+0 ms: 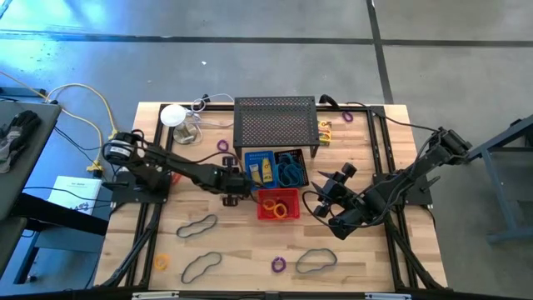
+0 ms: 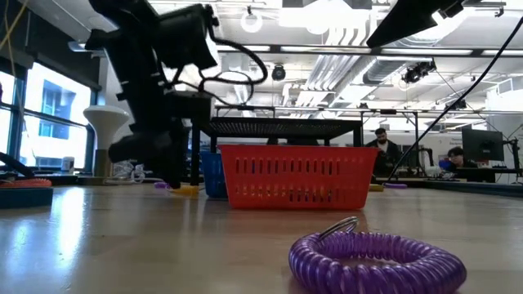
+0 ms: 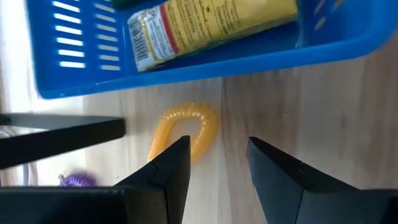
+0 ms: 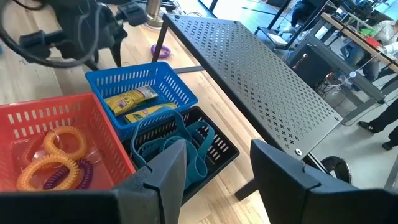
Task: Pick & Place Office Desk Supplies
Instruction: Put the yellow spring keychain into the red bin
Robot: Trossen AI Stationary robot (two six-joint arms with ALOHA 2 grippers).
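The pale wooden plank table (image 1: 366,258) carries a black perforated metal rack (image 1: 276,122) at its far middle. In front of the rack stand three small slotted plastic bins: a blue bin (image 4: 138,87) holding yellow printed boxes (image 4: 131,99), a black bin (image 4: 211,146) beside it holding teal looped cords (image 4: 186,144), and a red bin (image 1: 278,205) nearer the front with orange coiled rings (image 4: 51,168) and a purple one inside.

The left gripper (image 3: 219,158) hangs low over the table just beside the blue bin, its two dark fingers spread apart and empty, with a loose yellow coiled ring (image 3: 186,129) lying on the wood just beyond the fingertips. The right gripper (image 4: 217,165) hovers to the right of the black bin, fingers likewise spread and holding nothing.

Dark looped cords (image 1: 200,225) lie scattered on the front half of the table, and a purple coiled ring (image 2: 377,260) rests near the front edge.
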